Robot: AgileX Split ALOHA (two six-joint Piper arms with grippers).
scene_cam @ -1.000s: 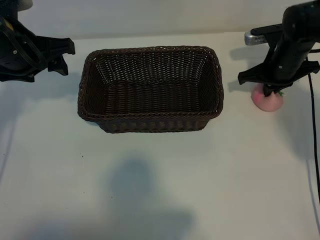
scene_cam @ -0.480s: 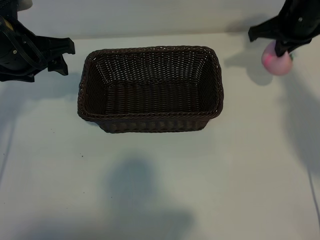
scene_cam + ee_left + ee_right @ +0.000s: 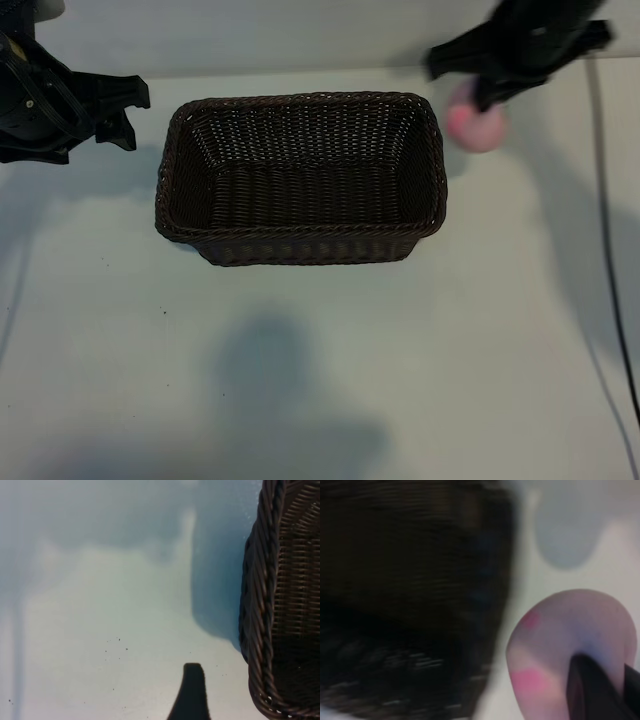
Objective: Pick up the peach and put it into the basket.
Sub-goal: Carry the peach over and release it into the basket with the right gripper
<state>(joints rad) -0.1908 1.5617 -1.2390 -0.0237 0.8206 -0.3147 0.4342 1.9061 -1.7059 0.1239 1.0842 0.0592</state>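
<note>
The peach, pale pink with a deeper blush, hangs in the air just beyond the right end of the basket. My right gripper is shut on it from above. In the right wrist view the peach fills the near field with a dark fingertip pressed against it, and the blurred dark basket lies beside it. The basket is a dark-brown wicker rectangle with nothing inside. My left gripper is parked open at the far left, off the basket's left end.
The left wrist view shows one dark fingertip over bare white table, with the basket's braided rim alongside. A black cable runs down the table's right side. A broad shadow lies on the table in front.
My right gripper has lifted the peach off the table at the right and carried it up and leftward, close to the basket's right end. The left arm has not moved.
</note>
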